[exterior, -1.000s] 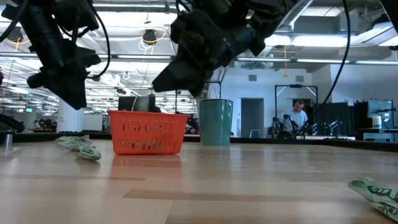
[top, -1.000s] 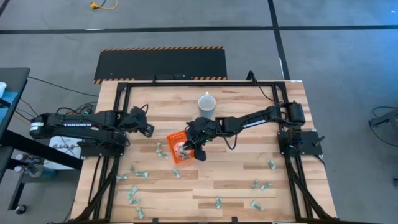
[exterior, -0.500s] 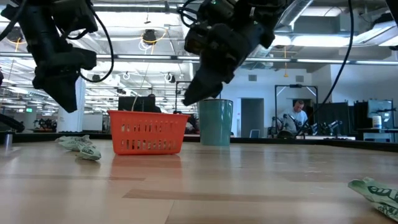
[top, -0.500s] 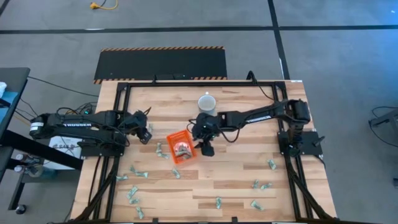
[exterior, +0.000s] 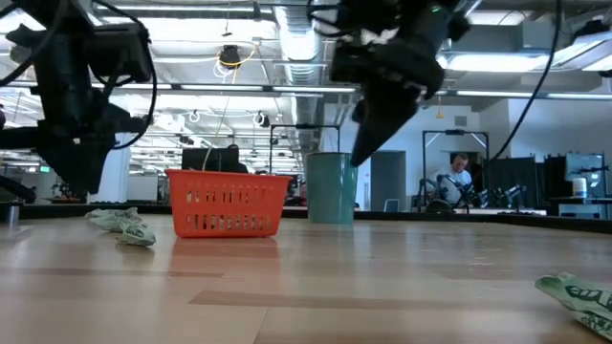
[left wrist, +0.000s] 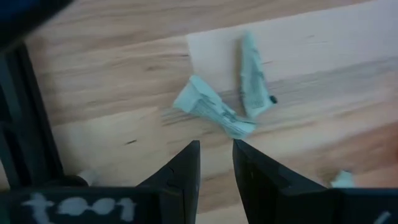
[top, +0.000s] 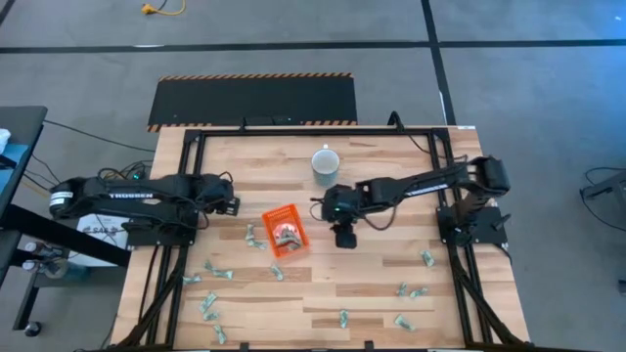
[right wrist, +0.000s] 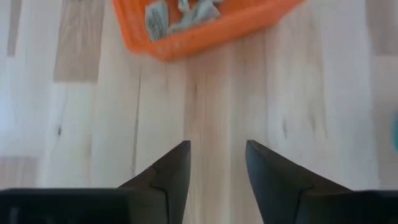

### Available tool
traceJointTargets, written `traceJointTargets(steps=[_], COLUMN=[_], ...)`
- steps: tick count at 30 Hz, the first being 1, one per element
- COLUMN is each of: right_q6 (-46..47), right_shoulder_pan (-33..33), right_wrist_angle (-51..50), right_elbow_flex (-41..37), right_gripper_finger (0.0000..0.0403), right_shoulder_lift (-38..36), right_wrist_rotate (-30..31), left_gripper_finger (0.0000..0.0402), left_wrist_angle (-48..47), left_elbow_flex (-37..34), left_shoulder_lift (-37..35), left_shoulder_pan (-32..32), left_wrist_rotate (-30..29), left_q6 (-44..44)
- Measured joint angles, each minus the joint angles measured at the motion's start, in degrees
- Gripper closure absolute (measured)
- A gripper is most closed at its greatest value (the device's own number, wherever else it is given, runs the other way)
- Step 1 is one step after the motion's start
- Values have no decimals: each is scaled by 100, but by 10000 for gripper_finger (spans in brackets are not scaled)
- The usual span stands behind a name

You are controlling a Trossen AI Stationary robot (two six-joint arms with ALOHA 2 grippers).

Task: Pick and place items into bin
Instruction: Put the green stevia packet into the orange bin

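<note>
On a wooden table (top: 372, 284), one orange bin (top: 285, 231) and one mug (top: 325, 163); right gripper (top: 344, 235), at the bin's three o'clock, fingers spread, empty; left gripper (top: 231, 205) nearly closed, empty.

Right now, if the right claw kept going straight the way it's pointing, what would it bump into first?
Probably the wooden table. In the wrist view, the right gripper has open, empty fingers aimed steeply down at bare table, short of the orange basket's wall. It tilts downward, so it would touch the wood first.
</note>
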Motion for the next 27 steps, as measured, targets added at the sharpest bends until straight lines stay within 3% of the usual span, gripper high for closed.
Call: traceJointTargets(steps=[6,14,21,24,27], right_q6=[545,926,861,651,523], right_shoulder_pan=[44,531,977,1130,1195], right_wrist_angle=[377,1042,1408,1720,2095], right_elbow_flex=[-1096,-2406,-2875,-3010,-3160], right_gripper_finger=[281,284,284,284,284], right_shoulder_lift=[-1240,-2594,-2967,-2964,-2963], right_wrist_rotate=[489,1077,1736,2098,2088], left_gripper_finger=[319,317,268,237,211], left_wrist_angle=[345,885,937,920,918], left_elbow_flex=[-31,-31,-30,-29,-27], left_shoulder_lift=[423,492,532,576,630], left_shoulder_pan=[63,66,64,68,70], left_wrist_rotate=[93,243,354,343,367], left_q6=[-297,97,-33,-545,-1052])
